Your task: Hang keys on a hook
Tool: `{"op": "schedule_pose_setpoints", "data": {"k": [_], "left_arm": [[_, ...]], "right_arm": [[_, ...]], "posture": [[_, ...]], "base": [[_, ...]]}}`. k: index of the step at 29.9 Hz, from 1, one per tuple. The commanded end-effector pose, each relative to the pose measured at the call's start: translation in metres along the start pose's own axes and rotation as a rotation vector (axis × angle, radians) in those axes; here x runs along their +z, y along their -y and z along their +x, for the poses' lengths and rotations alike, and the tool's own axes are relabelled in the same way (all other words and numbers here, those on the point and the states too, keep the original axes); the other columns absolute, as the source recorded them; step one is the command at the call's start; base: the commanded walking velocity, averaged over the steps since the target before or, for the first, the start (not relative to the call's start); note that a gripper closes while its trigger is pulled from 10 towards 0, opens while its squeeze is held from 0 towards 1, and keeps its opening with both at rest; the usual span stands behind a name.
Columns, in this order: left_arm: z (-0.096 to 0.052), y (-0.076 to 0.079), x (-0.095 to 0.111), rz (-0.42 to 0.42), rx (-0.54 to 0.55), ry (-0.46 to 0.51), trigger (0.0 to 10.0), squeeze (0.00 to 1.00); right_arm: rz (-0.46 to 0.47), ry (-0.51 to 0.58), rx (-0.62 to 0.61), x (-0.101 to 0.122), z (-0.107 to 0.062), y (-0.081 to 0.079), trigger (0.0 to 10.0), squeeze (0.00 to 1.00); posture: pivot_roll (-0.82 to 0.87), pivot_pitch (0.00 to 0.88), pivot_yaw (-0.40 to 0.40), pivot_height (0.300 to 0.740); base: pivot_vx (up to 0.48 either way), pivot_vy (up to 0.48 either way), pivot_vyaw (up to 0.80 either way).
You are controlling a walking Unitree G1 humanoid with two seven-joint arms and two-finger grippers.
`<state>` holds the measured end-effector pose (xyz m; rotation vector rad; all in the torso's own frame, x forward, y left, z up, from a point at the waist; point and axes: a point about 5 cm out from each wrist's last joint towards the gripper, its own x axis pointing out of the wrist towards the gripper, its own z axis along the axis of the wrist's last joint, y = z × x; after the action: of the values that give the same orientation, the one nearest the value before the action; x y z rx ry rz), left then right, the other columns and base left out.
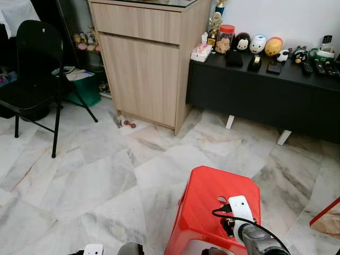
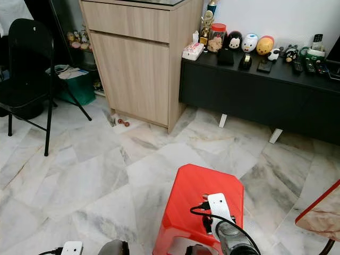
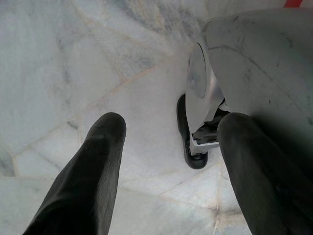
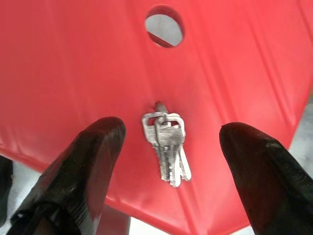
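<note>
Marble floor bears one red stool (image 1: pixel 204 204) with one key bunch (image 4: pixel 167 148) beneath the right pincer (image 4: pixel 168 147), wide open, empty

Small bunch of silver keys (image 4: pixel 167 149) on a ring, lying flat on the red plastic stool (image 4: pixel 73 73), just below its round hole.

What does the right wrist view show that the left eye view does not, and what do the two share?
Right wrist view alone: a bunch of silver keys lying flat on the seat, between the open right gripper fingers and apart from both.

Left eye view alone: the room ahead, with a wooden cabinet, a black chair, a low black console carrying toys and remotes, and the marble floor.

Both: the red stool with the round hole in its seat, the right gripper over it.
</note>
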<state>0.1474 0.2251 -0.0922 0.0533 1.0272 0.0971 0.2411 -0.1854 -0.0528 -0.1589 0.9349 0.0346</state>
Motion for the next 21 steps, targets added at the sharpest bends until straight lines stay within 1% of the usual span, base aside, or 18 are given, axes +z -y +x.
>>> {"op": "schedule_pose_setpoints", "data": {"k": [1,3,5,7,8,10,13,18,20,21], "left_arm": [[0.000,0.004,-0.005,0.005,-0.015,-0.022,10.0,0.00],[0.000,0.004,-0.005,0.005,-0.015,-0.022,10.0,0.00],[-0.001,0.003,-0.006,0.005,-0.015,-0.023,10.0,0.00],[-0.001,0.002,-0.006,0.006,-0.015,-0.022,10.0,0.00],[-0.001,0.002,-0.006,0.006,-0.015,-0.022,10.0,0.00],[-0.001,0.002,-0.005,0.006,-0.013,-0.022,10.0,0.00],[-0.001,0.002,-0.005,0.007,-0.012,-0.022,10.0,0.00],[-0.001,0.002,-0.006,0.008,-0.013,-0.024,10.0,0.00],[-0.001,0.002,-0.006,0.008,-0.013,-0.024,10.0,0.00],[-0.001,0.002,-0.007,0.009,-0.013,-0.025,10.0,0.00]], "right_arm": [[0.018,-0.008,-0.014,0.002,0.000,0.003,10.0,0.00],[0.026,-0.006,-0.018,0.002,0.000,0.004,10.0,0.00],[0.055,0.003,-0.017,0.004,0.000,0.005,10.0,0.00],[0.111,0.057,-0.006,0.012,0.000,0.003,10.0,0.00],[0.111,0.057,-0.006,0.012,0.000,0.003,10.0,0.00],[0.142,0.125,-0.008,0.023,0.000,0.002,10.0,0.00],[0.156,0.135,-0.012,0.024,0.000,0.002,10.0,0.00],[0.153,0.134,0.010,0.024,0.000,-0.002,10.0,0.00],[0.154,0.135,0.012,0.024,0.000,-0.003,10.0,0.00],[0.155,0.139,0.014,0.024,0.000,-0.003,10.0,0.00]], "posture": [[0.05,0.028,-0.054,0.635],[0.05,0.028,-0.054,0.635],[0.05,0.037,-0.051,0.635],[0.05,0.043,-0.051,0.635],[0.05,0.043,-0.051,0.635],[0.06,0.049,-0.051,0.635],[0.06,0.051,-0.051,0.635],[0.06,0.058,-0.048,0.635],[0.06,0.058,-0.048,0.630],[0.05,0.060,-0.048,0.621]], "base": [[0.000,0.000,0.00],[0.000,0.000,0.00],[0.000,0.000,0.00],[0.000,0.000,0.00],[0.000,0.000,0.00],[0.000,0.000,0.00],[0.000,0.000,0.00],[0.000,0.000,0.00],[0.000,0.000,0.00],[0.000,0.000,0.00]]}}
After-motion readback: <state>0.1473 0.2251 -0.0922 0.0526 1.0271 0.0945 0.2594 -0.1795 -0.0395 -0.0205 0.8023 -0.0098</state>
